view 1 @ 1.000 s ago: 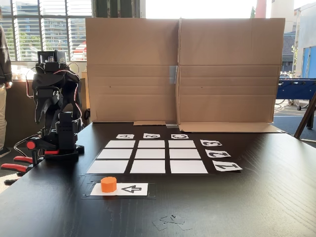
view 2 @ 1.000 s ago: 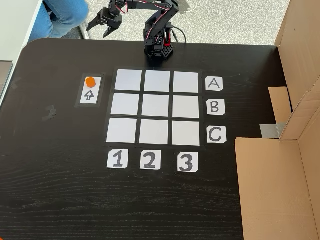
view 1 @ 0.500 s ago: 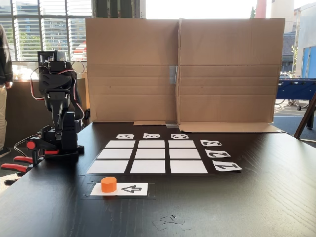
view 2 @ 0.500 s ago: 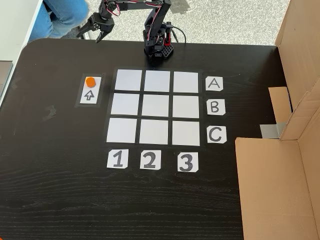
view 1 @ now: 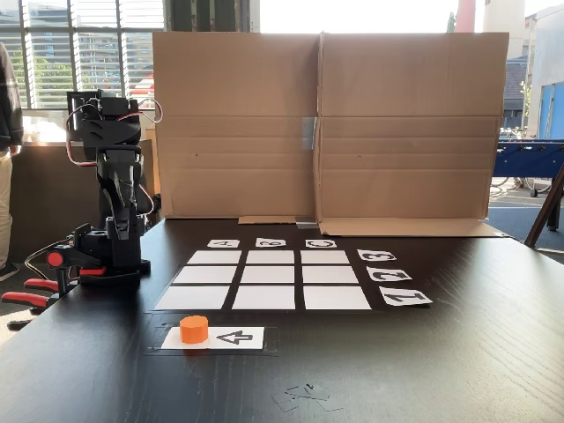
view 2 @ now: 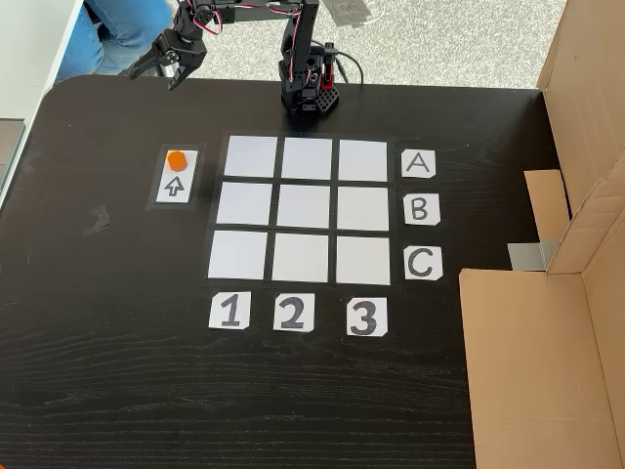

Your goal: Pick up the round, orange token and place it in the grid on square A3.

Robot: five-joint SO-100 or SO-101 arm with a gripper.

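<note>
token (view 2: 176,159) on arrow card (view 2: 176,186) | gripper (view 2: 154,75) spread, apart

**Count on the black table**

One orange token (view 2: 176,159). One grid (view 2: 307,210) of nine white cells, three by three. Six label cards along its edges: three lettered A, B, C and three numbered 1, 2, 3. One arrow card (view 2: 177,186). One robot arm (view 1: 113,194) with one gripper (view 2: 156,70). One folded cardboard screen (view 1: 326,123).
</note>
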